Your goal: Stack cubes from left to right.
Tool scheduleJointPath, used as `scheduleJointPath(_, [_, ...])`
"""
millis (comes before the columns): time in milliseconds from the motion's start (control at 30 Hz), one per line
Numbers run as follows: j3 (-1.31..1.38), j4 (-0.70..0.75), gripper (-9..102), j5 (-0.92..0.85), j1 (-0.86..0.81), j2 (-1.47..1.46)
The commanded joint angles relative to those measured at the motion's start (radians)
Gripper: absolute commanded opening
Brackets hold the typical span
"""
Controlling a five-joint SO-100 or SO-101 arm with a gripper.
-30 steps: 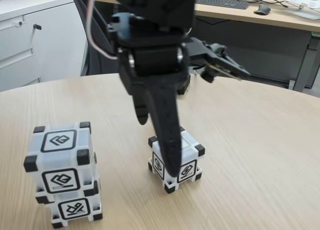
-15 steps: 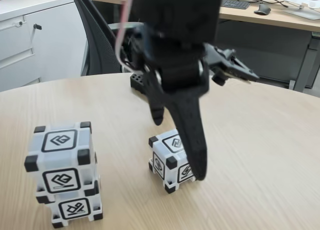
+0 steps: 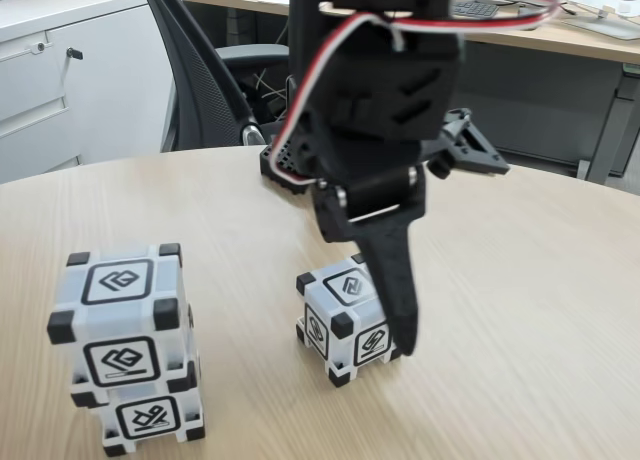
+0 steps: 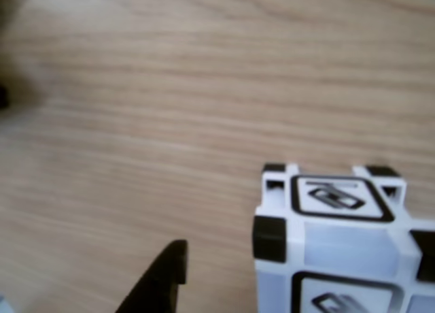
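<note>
Three white plastic cubes with black corner blocks rest on the wooden table. In the fixed view, two form a stack at lower left: the upper cube sits squarely on the lower cube. The single cube stands well apart to their right, turned corner-forward (each face bears a black-framed symbol). The other view shows one cube upright at lower right.

Table matt light wood grain; cubes smooth white plastic, black corners; gripper matt black plastic.
</note>
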State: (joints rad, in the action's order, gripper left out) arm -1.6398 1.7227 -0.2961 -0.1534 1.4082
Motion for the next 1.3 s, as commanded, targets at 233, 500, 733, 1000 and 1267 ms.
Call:
scheduleJointPath(233, [0.005, -0.006, 49, 0.014, 0.014, 0.038])
scheduleJointPath(500, [0.005, -0.077, 49, -0.003, 0.008, 0.003])
scheduleJointPath(733, [0.005, -0.092, 48, -0.012, -0.002, -0.025])
scheduleJointPath(1000, [0.005, -0.092, 48, -0.002, 0.011, -0.048])
scheduleJointPath(1267, [0.006, -0.092, 47, -0.005, -0.002, -0.094])
